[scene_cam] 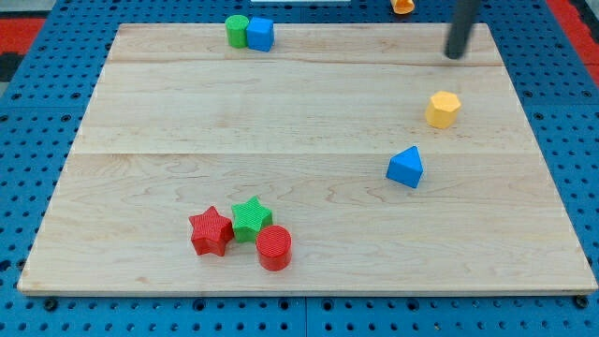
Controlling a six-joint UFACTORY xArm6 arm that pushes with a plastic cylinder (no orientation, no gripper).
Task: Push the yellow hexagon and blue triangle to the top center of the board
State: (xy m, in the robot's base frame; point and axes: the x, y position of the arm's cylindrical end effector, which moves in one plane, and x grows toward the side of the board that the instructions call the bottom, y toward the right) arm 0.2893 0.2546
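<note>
The yellow hexagon (443,109) lies at the view's right, in the upper half of the wooden board (309,112). The blue triangle (405,168) lies just below and left of it, a short gap apart. My tip (455,54) is near the board's top right, above the yellow hexagon and slightly to its right, not touching it. The rod runs up out of the view's top edge.
A green cylinder (237,31) and a blue cube (260,34) touch at the top edge, left of centre. A red star (211,231), green star (251,218) and red cylinder (274,247) cluster at the bottom left. An orange block (402,6) lies off the board at the top.
</note>
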